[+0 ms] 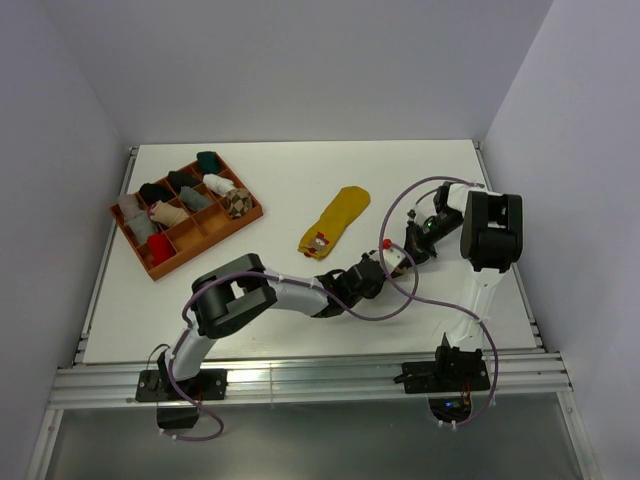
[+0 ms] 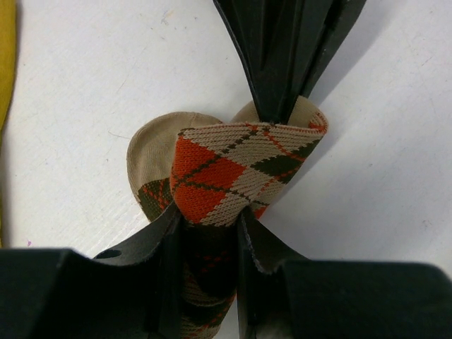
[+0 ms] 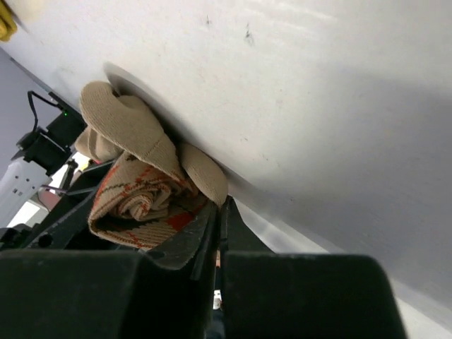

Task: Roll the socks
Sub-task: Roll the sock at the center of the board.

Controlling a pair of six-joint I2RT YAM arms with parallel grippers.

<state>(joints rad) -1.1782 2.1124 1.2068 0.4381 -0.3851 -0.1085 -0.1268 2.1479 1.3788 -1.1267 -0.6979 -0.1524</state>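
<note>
Left fingers pinch and right fingers touch argyle sock, mustard sock nearby.

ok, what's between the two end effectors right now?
Only the orange argyle sock, partly rolled. The left end effector grips one end, and the right end effector touches its far edge. This is clearest in the left wrist view.

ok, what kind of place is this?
Probably a lab robot cell: bare white tabletop walled on three sides by blank white panels, both arms bolted to a metal rail, orange compartment tray of sock bundles.
</note>
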